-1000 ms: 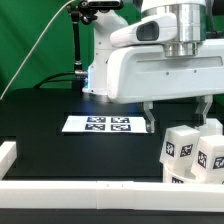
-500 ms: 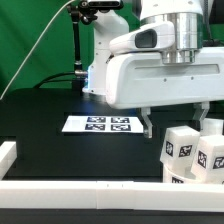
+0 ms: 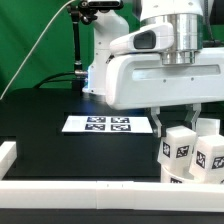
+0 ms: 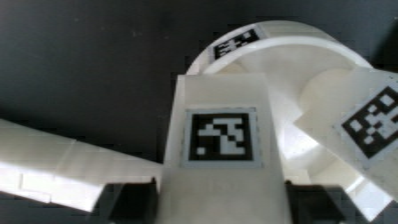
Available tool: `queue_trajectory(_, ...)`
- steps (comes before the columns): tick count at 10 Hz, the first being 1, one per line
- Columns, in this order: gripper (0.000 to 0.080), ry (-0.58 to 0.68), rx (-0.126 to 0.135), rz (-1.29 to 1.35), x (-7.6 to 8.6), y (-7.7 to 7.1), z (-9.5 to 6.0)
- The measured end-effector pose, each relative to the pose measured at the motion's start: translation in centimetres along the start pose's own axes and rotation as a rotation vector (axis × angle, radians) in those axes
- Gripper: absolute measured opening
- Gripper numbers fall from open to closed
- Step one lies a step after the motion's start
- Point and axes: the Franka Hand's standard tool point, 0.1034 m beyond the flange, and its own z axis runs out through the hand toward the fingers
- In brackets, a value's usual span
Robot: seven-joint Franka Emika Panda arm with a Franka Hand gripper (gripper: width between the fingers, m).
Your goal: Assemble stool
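Note:
Three chunky white stool legs with black-and-white tags stand close together at the exterior view's right. My gripper (image 3: 177, 122) is down over the nearest leg (image 3: 180, 152), one dark finger on each side of it. In the wrist view this leg (image 4: 221, 110) fills the gap between my fingers (image 4: 134, 200), which press against its sides. A second leg (image 3: 212, 158) stands beside it and also shows in the wrist view (image 4: 365, 115). A third leg (image 3: 208, 128) stands behind and shows in the wrist view (image 4: 294, 45). The seat disc is partly in view below the legs.
The marker board (image 3: 105, 124) lies flat on the black table, left of the gripper in the exterior view. A long white border rail (image 3: 80, 200) runs along the front edge, and another rail piece (image 3: 8, 152) sits at the left. A rail also shows in the wrist view (image 4: 54, 150).
The arm shifted slightly down, then held still. The visible finger moved inward to the nearest leg's side, so the jaws have closed on it.

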Motion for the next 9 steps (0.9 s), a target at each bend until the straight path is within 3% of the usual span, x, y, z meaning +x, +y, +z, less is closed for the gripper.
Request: queue_trajectory(9,0.0339,0.055,-0.021,0.962,-0.09,-0.76,0.07)
